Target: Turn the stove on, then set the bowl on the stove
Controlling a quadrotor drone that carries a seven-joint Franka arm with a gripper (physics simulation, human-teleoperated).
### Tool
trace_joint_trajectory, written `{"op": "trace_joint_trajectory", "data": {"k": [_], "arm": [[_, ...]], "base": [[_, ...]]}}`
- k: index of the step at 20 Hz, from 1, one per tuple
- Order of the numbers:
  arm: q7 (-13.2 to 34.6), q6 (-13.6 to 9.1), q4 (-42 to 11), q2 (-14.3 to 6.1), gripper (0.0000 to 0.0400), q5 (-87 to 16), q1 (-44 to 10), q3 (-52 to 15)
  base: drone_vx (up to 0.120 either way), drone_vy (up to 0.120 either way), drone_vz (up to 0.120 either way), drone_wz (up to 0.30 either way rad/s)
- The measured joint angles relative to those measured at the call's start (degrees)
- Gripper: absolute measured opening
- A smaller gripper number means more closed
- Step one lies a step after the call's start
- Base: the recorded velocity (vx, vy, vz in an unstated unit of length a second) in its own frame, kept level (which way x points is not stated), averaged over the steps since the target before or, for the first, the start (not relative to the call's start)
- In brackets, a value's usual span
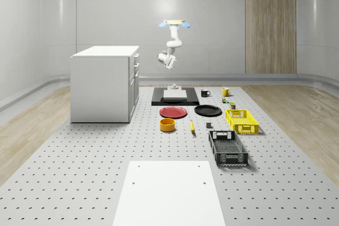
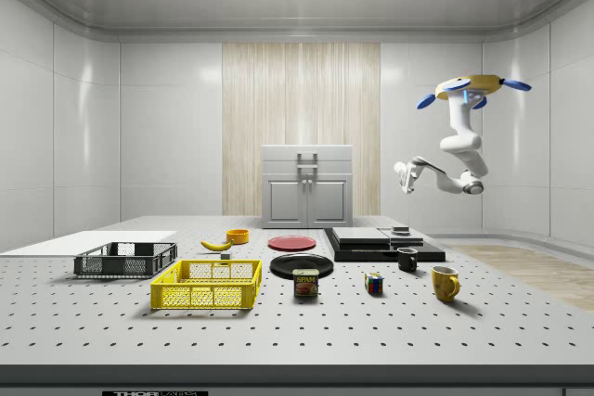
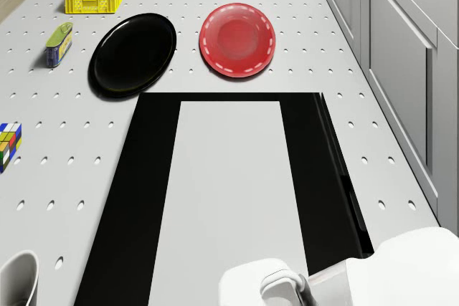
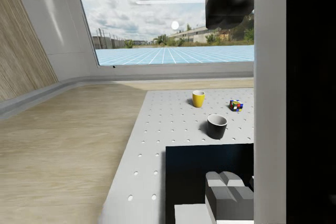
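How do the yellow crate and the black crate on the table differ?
The yellow crate is bright yellow; the black crate is dark. In the whole-scene view the yellow crate lies nearer the stove, the black crate nearer the white panel. Both are open-topped lattice crates standing upright on the table.

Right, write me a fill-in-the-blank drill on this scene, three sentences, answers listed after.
1. The drone hovers in the air above the far end of the black ____.
2. The bowl on the table is ____ in colour.
3. The red plate lies right beside a ____ plate.

Missing words: stove; orange; black
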State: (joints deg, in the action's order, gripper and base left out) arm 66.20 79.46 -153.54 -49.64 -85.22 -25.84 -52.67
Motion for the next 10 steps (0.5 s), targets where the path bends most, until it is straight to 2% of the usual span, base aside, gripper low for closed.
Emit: {"op": "trace_joint_trajectory", "data": {"k": [4, 7, 10], "arm": [[9.44, -5.28, -8.03, -3.00, 0.0400, -16.52, -12.30, -8.60], [14.52, -8.80, -10.57, -5.05, 0.0400, -22.96, -19.80, -12.63], [17.95, -11.09, -11.68, -6.82, 0.0400, -26.24, -25.05, -15.20]], "base": [[0.120, 0.000, -0.120, 0.000], [0.120, 0.000, -0.120, 0.000], [0.120, 0.000, -0.120, 0.000]]}}
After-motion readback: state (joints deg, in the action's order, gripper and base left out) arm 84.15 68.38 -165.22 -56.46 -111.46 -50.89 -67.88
